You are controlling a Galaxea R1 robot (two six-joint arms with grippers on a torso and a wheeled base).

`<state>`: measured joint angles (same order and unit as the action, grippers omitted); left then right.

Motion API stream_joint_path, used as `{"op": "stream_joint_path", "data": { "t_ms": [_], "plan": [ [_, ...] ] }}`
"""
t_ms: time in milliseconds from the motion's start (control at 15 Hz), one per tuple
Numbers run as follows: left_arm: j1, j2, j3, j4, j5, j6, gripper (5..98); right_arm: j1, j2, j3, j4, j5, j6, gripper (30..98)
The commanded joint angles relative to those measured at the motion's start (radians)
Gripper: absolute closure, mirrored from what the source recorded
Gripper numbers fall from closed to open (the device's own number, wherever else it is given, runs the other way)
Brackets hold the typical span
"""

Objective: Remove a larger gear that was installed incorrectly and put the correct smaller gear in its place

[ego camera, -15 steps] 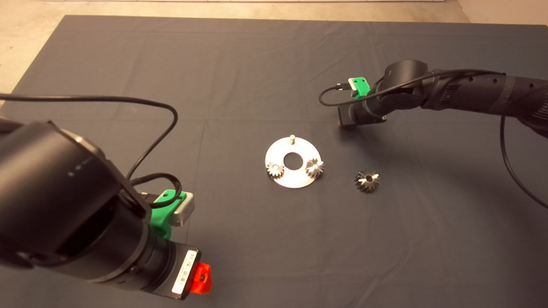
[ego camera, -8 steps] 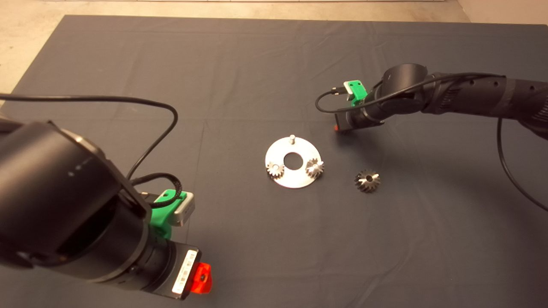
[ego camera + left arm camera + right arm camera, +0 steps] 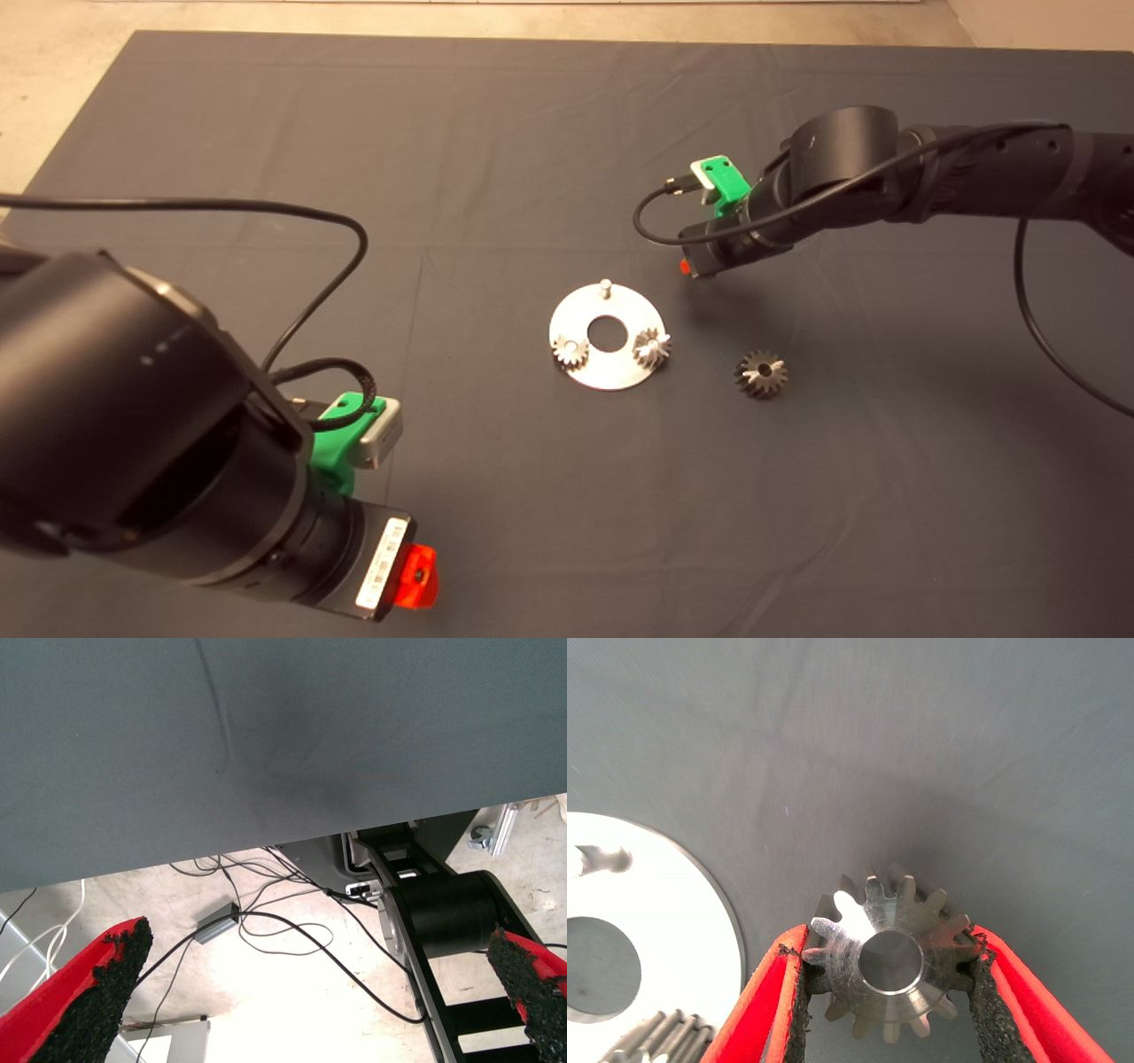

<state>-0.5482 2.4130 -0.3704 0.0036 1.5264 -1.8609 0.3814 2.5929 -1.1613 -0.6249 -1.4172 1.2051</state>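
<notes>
My right gripper (image 3: pixel 687 266) hovers just beyond the right rim of the round steel plate (image 3: pixel 620 372), near its bare peg (image 3: pixel 605 285). In the right wrist view it (image 3: pixel 886 943) is shut on the smaller gear (image 3: pixel 890 961), which is held flat by its teeth above the mat beside the plate (image 3: pixel 673 904). The larger gear (image 3: pixel 760 373), wide with flared teeth, lies on the mat to the right of the plate. Two small gears (image 3: pixel 570 353) (image 3: pixel 651 347) sit on the plate's other pegs. My left gripper (image 3: pixel 416 576) waits at the lower left, open and empty.
The dark mat (image 3: pixel 496 159) covers the table. The right arm's black cable (image 3: pixel 1041 337) loops over the mat at the right. The left wrist view shows the mat's edge, then floor with cables (image 3: pixel 266 930) and a robot base (image 3: pixel 452 921).
My right gripper has moved left and a little up, toward the plate's bare peg, with the smaller gear in it. The left arm and the gears on the table have not moved.
</notes>
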Motion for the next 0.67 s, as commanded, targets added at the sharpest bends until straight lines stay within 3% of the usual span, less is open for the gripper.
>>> {"op": "stream_joint_path", "data": {
  "t_ms": [0, 600],
  "plan": [
    [-0.007, 0.001, 0.015, -0.020, 0.132, -0.004, 5.4, 0.057, 0.051, 0.000, 0.045, -0.006, -0.001, 88.1],
    [-0.007, 0.001, 0.014, -0.020, 0.132, -0.004, 5.4, 0.058, 0.165, -0.069, 0.082, -0.006, -0.002, 88.1]
  ]
}}
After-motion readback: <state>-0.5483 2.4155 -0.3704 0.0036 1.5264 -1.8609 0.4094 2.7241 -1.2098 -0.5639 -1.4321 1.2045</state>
